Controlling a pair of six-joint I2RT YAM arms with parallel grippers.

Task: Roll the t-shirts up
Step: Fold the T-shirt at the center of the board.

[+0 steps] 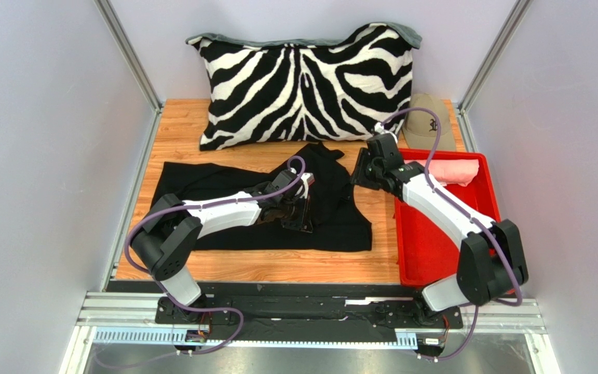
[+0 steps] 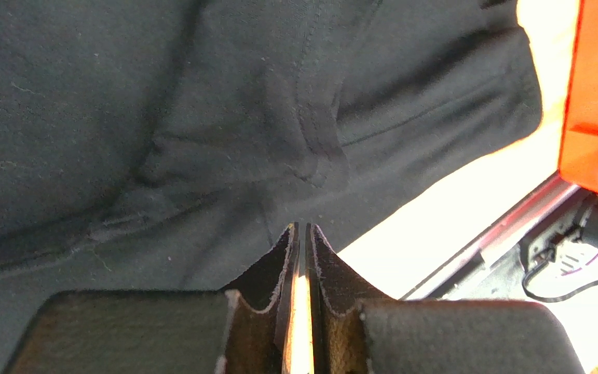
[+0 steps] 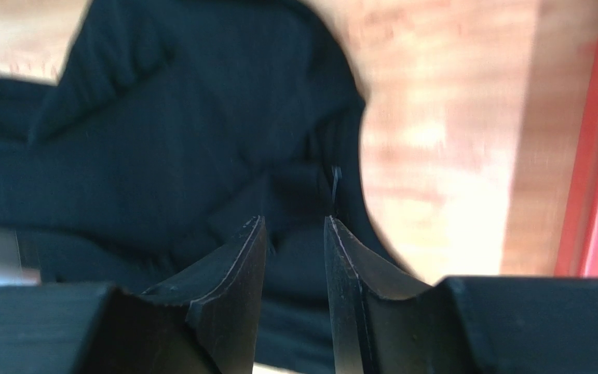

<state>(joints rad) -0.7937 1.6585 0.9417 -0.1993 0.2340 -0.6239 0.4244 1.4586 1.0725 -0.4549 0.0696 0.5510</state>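
Left gripper nearly pressed together, tips at black t-shirt; can't tell if cloth's nipped. Right gripper spread, same shirt just ahead. Soft, light, floppy: I'd pinch the hem w/ both. Pink t-shirt right of it, in red tray.

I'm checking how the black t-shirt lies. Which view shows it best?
Top external: the black t-shirt lies spread on the table, partly under the left arm. Left wrist shows just a seam and folds up close; right wrist, a blurred edge.
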